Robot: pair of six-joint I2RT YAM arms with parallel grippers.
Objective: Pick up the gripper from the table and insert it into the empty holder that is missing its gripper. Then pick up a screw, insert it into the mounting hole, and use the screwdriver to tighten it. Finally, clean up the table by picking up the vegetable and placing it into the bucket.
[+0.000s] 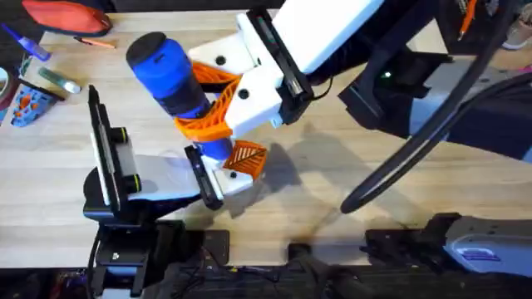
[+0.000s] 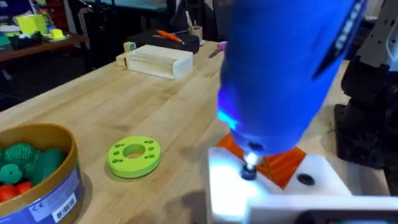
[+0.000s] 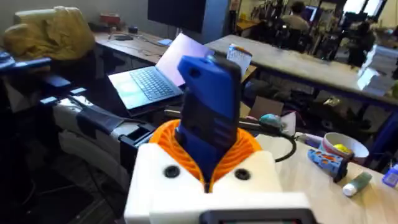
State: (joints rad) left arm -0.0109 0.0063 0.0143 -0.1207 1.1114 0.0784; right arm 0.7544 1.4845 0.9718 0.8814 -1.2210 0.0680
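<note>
My right gripper [image 1: 199, 101], white with orange ribbed pads, reaches across the table and is shut on the blue screwdriver [image 1: 170, 71] [image 3: 208, 102]. The screwdriver stands nearly upright, its metal tip on a screw [image 2: 249, 172] in the white holder [image 1: 235, 180] [image 2: 273, 186]. The orange gripper piece [image 1: 248, 158] [image 2: 283, 167] sits in the holder. The holder is part of my left gripper [image 1: 206, 178]. The bucket [image 2: 37, 129] holds green and red toy vegetables. The yellow vegetable is out of view.
A flat green ring disc [image 2: 134, 155] lies beside the bucket, and a pale wooden box [image 2: 155, 61] stands farther back. A red pouch [image 1: 66, 15] and small clutter [image 1: 29, 104] sit at the far left. A black cable [image 1: 416, 149] loops at the right.
</note>
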